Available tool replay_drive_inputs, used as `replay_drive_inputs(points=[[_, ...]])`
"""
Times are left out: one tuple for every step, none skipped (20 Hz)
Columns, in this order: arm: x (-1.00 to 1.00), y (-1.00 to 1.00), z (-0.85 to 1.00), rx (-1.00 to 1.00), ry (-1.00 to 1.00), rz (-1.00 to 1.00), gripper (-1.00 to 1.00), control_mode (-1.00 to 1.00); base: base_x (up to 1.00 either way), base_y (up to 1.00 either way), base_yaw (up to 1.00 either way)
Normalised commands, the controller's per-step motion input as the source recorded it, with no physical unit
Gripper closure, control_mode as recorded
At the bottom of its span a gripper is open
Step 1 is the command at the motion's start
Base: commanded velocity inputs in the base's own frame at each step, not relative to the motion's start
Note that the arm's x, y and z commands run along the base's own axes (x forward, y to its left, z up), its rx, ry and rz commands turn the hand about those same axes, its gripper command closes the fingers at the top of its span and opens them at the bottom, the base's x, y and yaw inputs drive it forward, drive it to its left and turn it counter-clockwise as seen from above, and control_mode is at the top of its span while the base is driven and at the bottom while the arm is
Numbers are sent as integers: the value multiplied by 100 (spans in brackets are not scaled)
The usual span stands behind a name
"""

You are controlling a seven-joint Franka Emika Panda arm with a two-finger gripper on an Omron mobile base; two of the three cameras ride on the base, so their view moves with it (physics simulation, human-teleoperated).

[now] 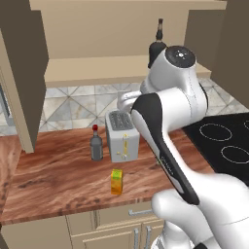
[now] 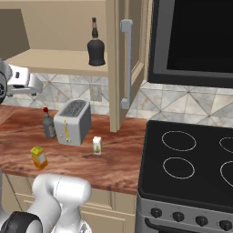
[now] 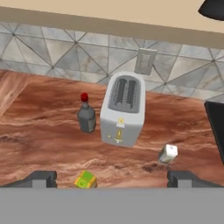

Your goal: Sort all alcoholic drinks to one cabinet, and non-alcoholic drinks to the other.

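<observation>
One black bottle (image 2: 95,45) is already shelved; the grey bottle (image 3: 86,115) stands on the counter (image 3: 39,131) beside the toaster (image 3: 124,109). The gripper (image 3: 112,179), hovering fully spread, is best centred over the red cap (image 3: 84,96) before descent.

Toaster (image 3: 123,111) crowds grey bottle (image 3: 86,117); cartons (image 3: 86,180) stand clear.

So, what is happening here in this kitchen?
The robot is sorting drinks. Its tool is open and holds nothing, above the counter. The black bottle already stands in the wide cabinet. The grey bottle, the orange carton and the white carton are on the counter around the toaster.
</observation>
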Motion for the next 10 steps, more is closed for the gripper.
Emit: replay_drive_inputs(points=[[0,7,-40,-3,0,2,-100,-100,0,0,0],[0,6,-40,-2,0,3,-100,-100,0,0,0],[0,7,-41,-2,0,3,-100,-100,0,0,0],[0,8,-41,-2,0,3,-100,-100,0,0,0],[0,9,-41,-1,0,4,-100,-100,0,0,0],[0,11,-41,-1,0,4,-100,-100,0,0,0],[0,12,-41,0,0,5,-100,-100,0,0,0],[0,14,-40,0,0,6,-100,-100,0,0,0],[3,16,-38,0,0,7,-100,-100,0,0,0],[5,16,-35,0,0,8,-100,-100,0,0,0]])
